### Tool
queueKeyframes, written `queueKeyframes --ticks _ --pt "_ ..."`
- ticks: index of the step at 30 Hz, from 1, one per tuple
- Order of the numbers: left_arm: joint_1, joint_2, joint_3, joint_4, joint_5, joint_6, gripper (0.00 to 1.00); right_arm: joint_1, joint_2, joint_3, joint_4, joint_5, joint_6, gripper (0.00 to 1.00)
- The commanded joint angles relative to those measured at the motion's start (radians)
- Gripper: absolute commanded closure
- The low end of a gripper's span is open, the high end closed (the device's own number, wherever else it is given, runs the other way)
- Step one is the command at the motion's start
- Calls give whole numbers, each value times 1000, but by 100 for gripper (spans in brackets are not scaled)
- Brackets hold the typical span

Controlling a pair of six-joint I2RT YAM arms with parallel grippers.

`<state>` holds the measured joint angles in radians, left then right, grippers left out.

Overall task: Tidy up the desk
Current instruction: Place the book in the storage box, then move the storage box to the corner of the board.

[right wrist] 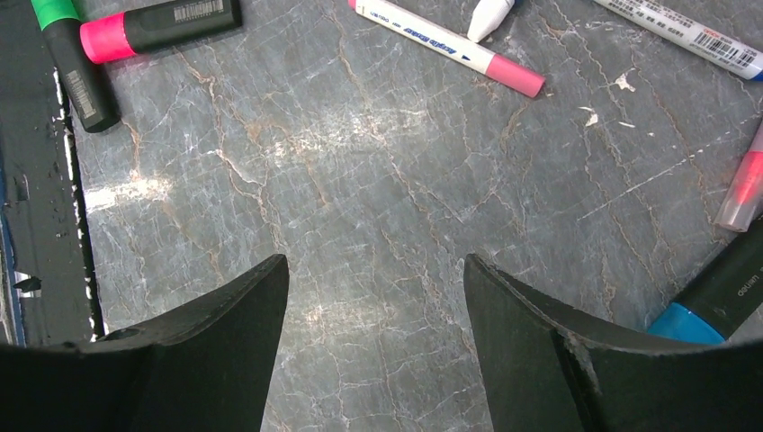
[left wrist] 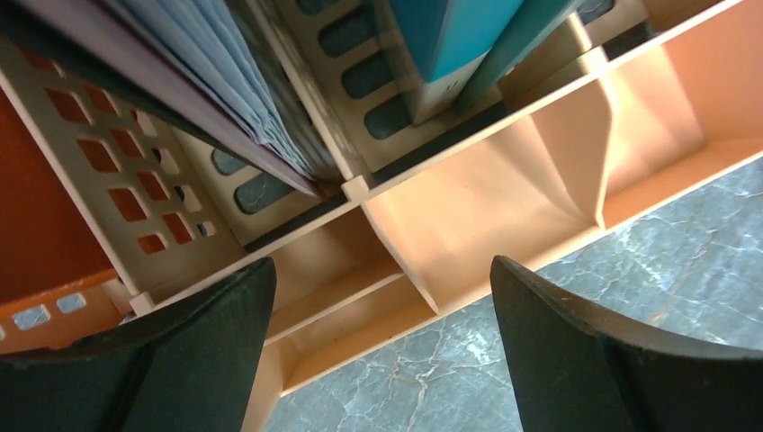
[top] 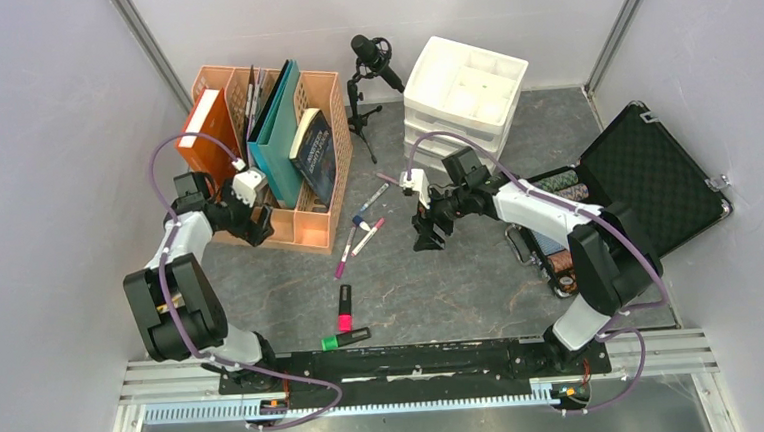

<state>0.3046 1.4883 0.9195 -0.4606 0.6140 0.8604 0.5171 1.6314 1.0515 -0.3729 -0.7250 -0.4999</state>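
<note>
Plainly, the left claw (left wrist: 381,292) and right claw (right wrist: 375,279) are gaping empty; the pink-capped marker (right wrist: 445,45) lying on the desk (right wrist: 360,180) is looking light, stiff and slick, so I'm favouring a mid-barrel pinch.

- I see a barcode on the black highlighter (right wrist: 162,22), its digits too small to read;
- blue lettering on the white marker (right wrist: 445,47), blurred;
- barcode and fine print on the white pen (right wrist: 684,36), illegible;
- pale print on the black marker (right wrist: 724,292), unreadable.

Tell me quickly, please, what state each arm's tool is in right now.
The left tool: open, empty, at the front of the peach plastic file organiser.
The right tool: open, empty, above the dark grey stone-patterned desk.
</note>
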Motion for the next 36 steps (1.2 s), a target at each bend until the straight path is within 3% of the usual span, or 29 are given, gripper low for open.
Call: queueKeyframes --ticks 1,4,10,16,22,36 --pt "-4 2 -34 230 -19 20 6 -9 -18 -5 23 -27 -14 23" --pt "-3 -15 -64 269 -17 13 10 -10 -12 -8 21 -29 -15 23" --pt "-2 10 -73 244 -36 -36 42 -12 -7 -4 20 -31 -13 23" --pt "-3 -8 -176 333 -123 -225 63 -17 -6 -8 20 -33 -15 23" --pt "-3 -36 -233 386 -253 -404 97 -16 -2 -7 20 -33 -14 23" --pt "34 -124 -279 334 -524 -507 98 -18 9 2 21 -37 -12 23"
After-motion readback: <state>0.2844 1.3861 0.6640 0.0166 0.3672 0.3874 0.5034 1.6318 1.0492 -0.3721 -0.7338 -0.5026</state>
